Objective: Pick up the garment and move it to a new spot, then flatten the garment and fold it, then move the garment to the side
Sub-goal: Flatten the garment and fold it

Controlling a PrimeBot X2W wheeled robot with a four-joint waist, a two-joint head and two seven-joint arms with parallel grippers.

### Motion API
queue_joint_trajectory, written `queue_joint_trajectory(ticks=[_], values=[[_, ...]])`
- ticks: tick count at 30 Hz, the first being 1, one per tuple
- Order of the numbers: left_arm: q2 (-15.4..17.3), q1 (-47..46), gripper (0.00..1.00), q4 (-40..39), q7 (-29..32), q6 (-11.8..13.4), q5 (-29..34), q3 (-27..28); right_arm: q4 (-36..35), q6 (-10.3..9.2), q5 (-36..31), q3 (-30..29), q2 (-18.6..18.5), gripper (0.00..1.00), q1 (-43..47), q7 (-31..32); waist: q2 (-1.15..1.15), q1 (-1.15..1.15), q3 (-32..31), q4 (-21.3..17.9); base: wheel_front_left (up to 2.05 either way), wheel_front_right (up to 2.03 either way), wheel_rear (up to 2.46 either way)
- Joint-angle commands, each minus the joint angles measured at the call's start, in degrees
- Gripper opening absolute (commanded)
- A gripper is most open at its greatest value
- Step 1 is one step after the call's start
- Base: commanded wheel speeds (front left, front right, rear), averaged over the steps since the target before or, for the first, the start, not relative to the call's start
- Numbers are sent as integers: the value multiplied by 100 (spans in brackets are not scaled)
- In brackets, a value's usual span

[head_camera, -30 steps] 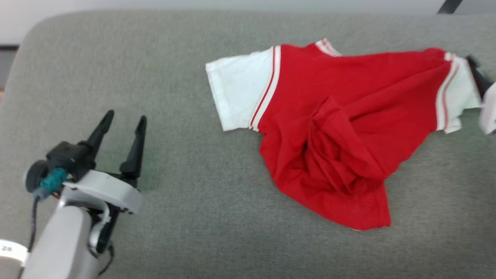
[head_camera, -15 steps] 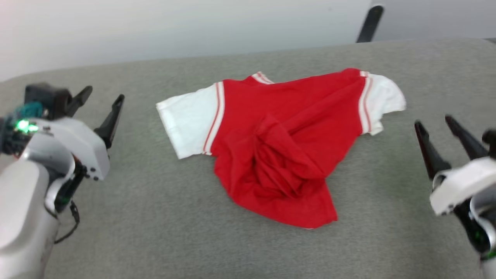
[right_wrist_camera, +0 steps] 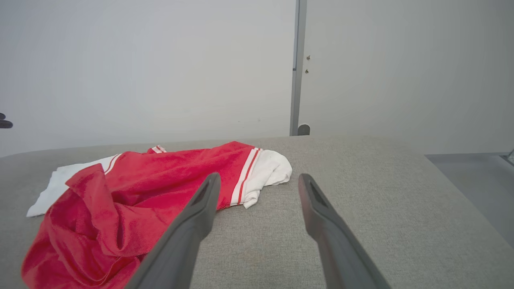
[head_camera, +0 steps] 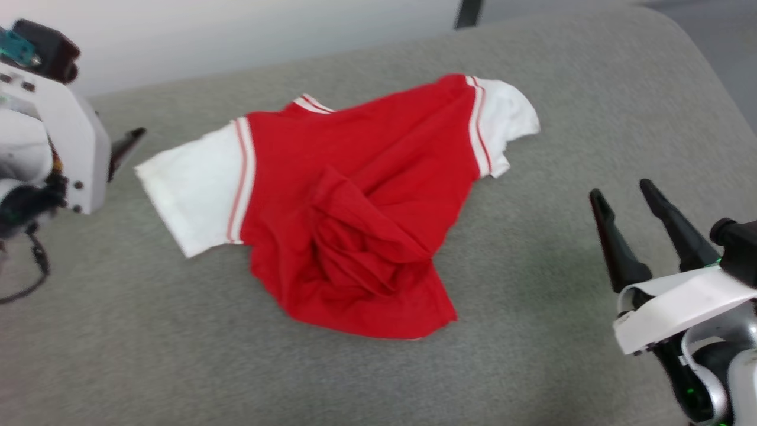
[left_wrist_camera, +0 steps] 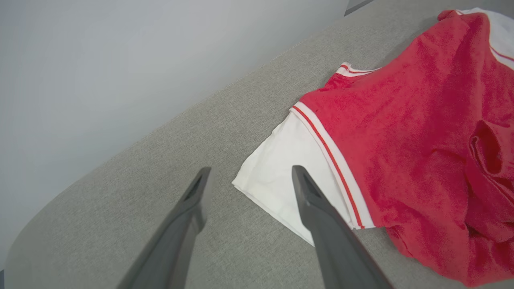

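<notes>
Head view has the garment point(head_camera: 355, 177), a red jersey with white sleeves, lying crumpled about the middle of the grey fabric-covered counter point(head_camera: 532, 331), its lower body twisted into a bunched knot point(head_camera: 355, 260) on the near side and both sleeves spread out to the sides. My left gripper point(left_wrist_camera: 251, 170) hangs with its jaws wide apart and nothing between them, just beside the outer corner of the left sleeve point(head_camera: 183, 189); from the left wrist view I cannot tell whether a finger touches the cloth. My right gripper point(head_camera: 620, 189) is equally wide and empty, off to the right and well apart from the right sleeve point(head_camera: 508, 118). I judge the jersey thin, light and quite limp: it will sag from any pinch point and drag its loose folds behind it, so nothing here is fragile, but a one-sided lift would leave it hanging like a rope. The striped seams point(head_camera: 242, 171) where sleeve meets body look the firmest places to take hold, one per gripper, so it hangs open for flattening. I expect to press the fingers down into the cover to catch an edge
</notes>
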Motion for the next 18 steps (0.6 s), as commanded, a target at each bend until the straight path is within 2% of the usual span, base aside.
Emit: queue_joint_trajectory(ticks=[1,10,18], values=[[125,-183,100,67,47,-13,-52,-151,-33,-5,5,57,86,100,-63,-46,0,0,536,-557,0,0,0],[686,-565,100,439,184,-7,-597,-999,130,-5,68,251,201,100,-154,-195,0,0,904,-1050,0,0,0],[997,-803,100,620,193,-6,-772,-1651,275,-5,94,451,144,100,-407,-283,0,0,1036,-1176,0,0,0]])
